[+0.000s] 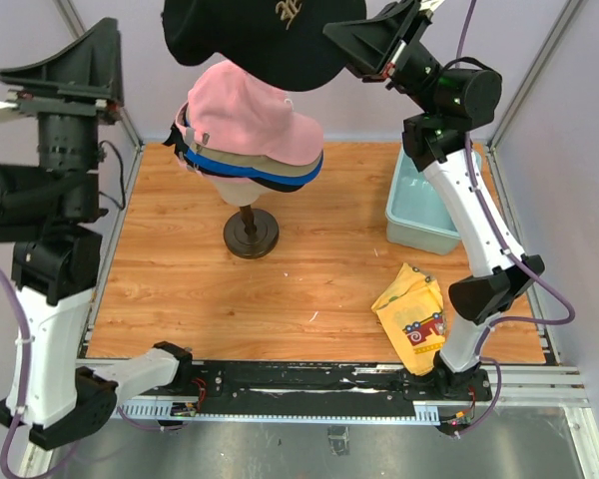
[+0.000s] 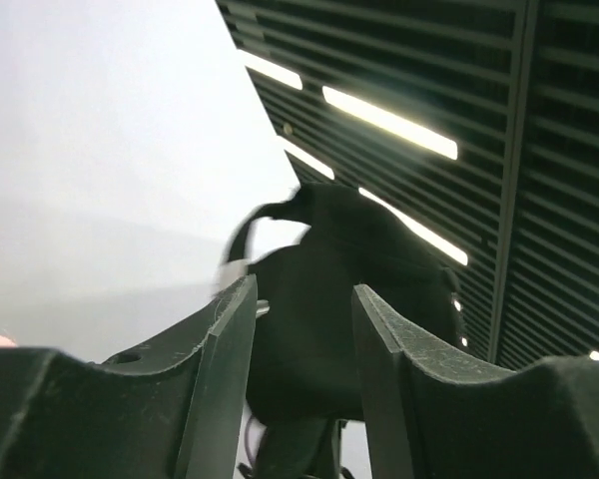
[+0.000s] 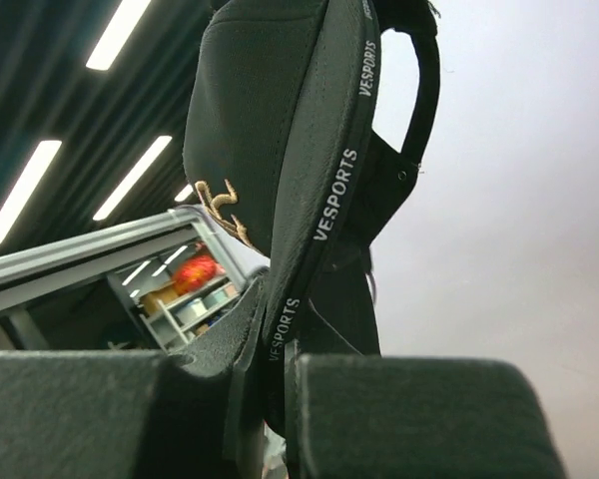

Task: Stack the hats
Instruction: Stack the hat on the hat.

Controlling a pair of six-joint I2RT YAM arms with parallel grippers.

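Where the black hat (image 1: 260, 35) is being held: high over the stack, above the pink crown and apart from it. Its top is being cut off by the upper edge of the overhead view.
Right gripper (image 3: 270, 391): its fingers are being pressed together on the brim of the black hat, whose lettered edge (VESPORTS) is being pinched between them. The fingertips are being hidden by fabric in the wrist view.
Black hat's front: a gold stitched mark is being shown, only partly readable in either view.
Left gripper (image 2: 299, 334): its fingers are being held spread, with nothing being touched by them.
Between the left fingers: a dark, blurred shape is being seen against ceiling lights, and what it is cannot be told.
Pink hat (image 1: 255, 115): it is being carried topmost on the stack, its brim pointing right.
Tan hat (image 1: 292, 171): only a thin edge is being shown beneath the pink brim.
Blue hat (image 1: 230, 168): a bright strip alone is being shown under the tan one.
Dark bottom hat (image 1: 280, 186): only its rim is being shown, lowest of all.
Mannequin head (image 1: 235, 190): it is being mostly covered by the hats. Only a cream lower part is being seen above the dark stand (image 1: 251, 235) on the wooden table (image 1: 200, 289).
Yellow cloth (image 1: 414, 314): it is being left crumpled near the right arm's base, its right side being hidden by the arm.
Pale blue bin (image 1: 419, 205): it is being partly covered by the right arm at the table's right edge.
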